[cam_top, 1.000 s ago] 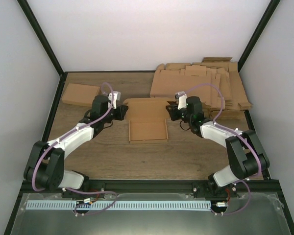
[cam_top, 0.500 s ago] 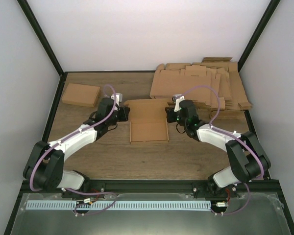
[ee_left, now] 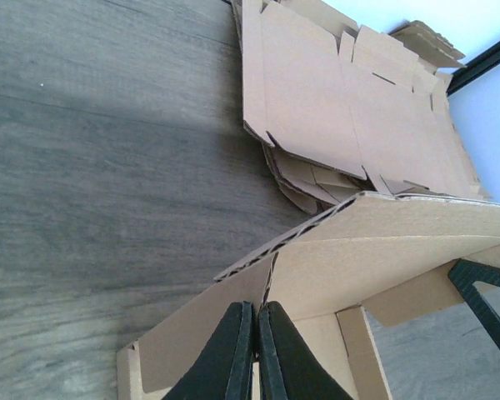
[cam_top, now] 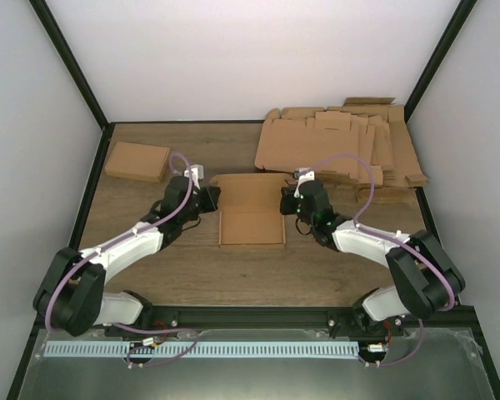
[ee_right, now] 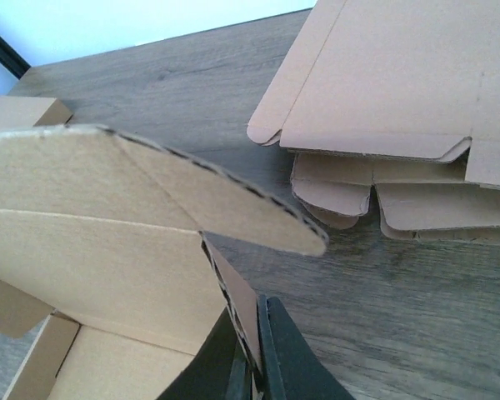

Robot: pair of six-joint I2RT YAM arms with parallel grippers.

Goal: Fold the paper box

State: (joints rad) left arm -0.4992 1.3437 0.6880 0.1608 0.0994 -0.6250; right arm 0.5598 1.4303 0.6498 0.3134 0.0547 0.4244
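Observation:
The paper box point(cam_top: 252, 227) lies open in the middle of the table, its base panel flat and its lid panel point(cam_top: 248, 190) rising at the far side. At the box's far left corner my left gripper point(cam_top: 211, 199) is shut on the left side wall. The left wrist view shows its black fingers point(ee_left: 237, 350) pressed together on a thin cardboard edge of the box point(ee_left: 383, 267). My right gripper point(cam_top: 287, 202) mirrors it at the far right corner. Its fingers point(ee_right: 275, 358) are shut on the box's upright right flap point(ee_right: 237, 304), below the lid's rounded tab point(ee_right: 233, 208).
A thick pile of flat brown cardboard sheets point(cam_top: 342, 150) fills the far right of the table, seen close in both wrist views point(ee_left: 350, 108) point(ee_right: 400, 100). A folded brown box point(cam_top: 137, 160) sits at the far left. Black frame posts bound the table's edges.
Both grippers have closed on the box's side walls. The box has shifted slightly and its lid stands a little higher.

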